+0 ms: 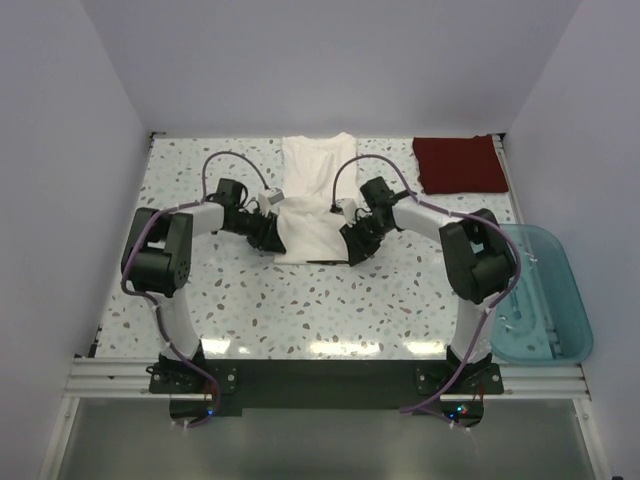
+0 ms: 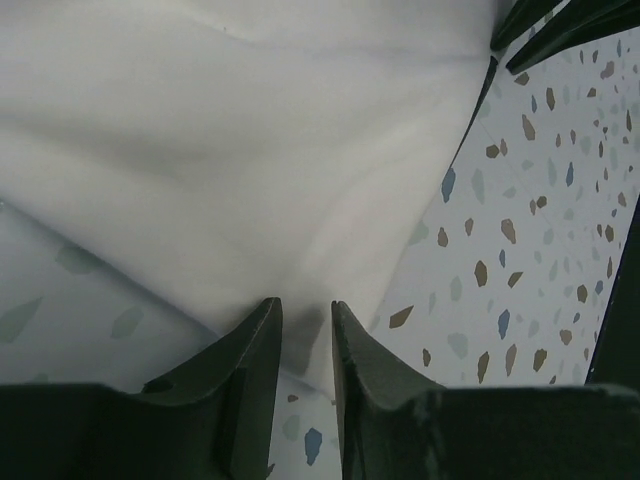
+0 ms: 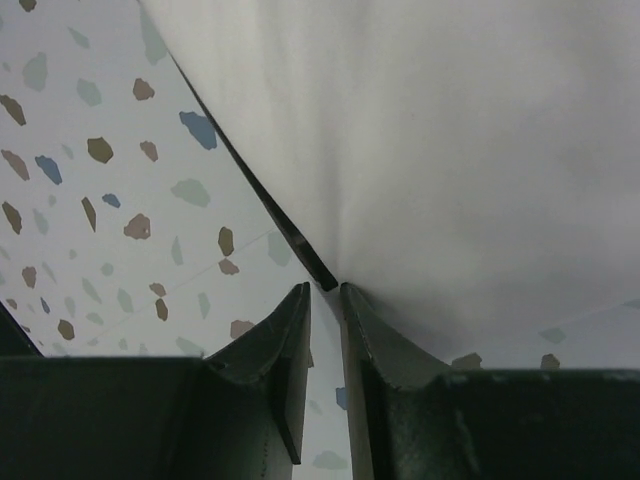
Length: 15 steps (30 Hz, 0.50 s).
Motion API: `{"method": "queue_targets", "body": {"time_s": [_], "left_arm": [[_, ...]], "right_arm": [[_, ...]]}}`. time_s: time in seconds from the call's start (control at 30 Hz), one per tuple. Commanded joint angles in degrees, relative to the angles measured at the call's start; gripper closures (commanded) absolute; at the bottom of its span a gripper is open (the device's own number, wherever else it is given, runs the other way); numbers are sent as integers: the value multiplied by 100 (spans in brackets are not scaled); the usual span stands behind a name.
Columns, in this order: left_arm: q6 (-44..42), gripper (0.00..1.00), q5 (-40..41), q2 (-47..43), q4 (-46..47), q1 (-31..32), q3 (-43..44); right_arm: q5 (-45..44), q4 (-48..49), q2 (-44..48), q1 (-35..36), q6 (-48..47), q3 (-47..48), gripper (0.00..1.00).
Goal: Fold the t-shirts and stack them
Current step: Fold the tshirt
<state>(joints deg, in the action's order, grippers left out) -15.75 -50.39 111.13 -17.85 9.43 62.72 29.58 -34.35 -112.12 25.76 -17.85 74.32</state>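
Top external, left of the teal bin (image 1: 548, 300): white t-shirt (image 1: 312, 190) not yet clamped at near corners by left pincer (image 2: 306, 318) and right pincer (image 3: 324, 294). Could slip from thin pinches, or fold skewed under uneven pulls.

Pale plain walls (image 1: 330, 60) surround a speckled terrazzo-patterned table (image 1: 300, 310).

The large shirt (image 1: 312, 190) lies mid-way across the table (image 1: 300, 310), reaching its far edge, with the left gripper (image 1: 270, 238) at its near left corner and the right gripper (image 1: 352, 245) at its near right. The folded shirt (image 1: 458, 163) lies in the far right corner; the bin (image 1: 545, 295) stands off the right edge.
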Motion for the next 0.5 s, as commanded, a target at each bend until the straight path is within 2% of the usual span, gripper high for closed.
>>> {"method": "queue_targets", "body": {"time_s": [0.0, 0.13, 0.23, 0.37, 0.47], "left_arm": [[-445, 68, 171, -249, -640, -187, -120], [-1333, 59, -173, -1161, -905, -196, -14], [-2123, 55, -86, -1689, -887, -170, -171], [-3387, 52, 231, -2121, -520, -100, -628], [-4020, 50, 521, -2420, -11, 93, -1120]], "right_arm": [[-331, -291, 443, -18, -394, -252, 76], [-392, -415, 1391, -18, -1088, -340, 62], [-602, -135, 1832, 25, -1615, -480, 56], [-989, 323, 1886, 306, -2362, -743, 55], [-1209, 709, 1808, 482, -2653, -875, 53]]}}
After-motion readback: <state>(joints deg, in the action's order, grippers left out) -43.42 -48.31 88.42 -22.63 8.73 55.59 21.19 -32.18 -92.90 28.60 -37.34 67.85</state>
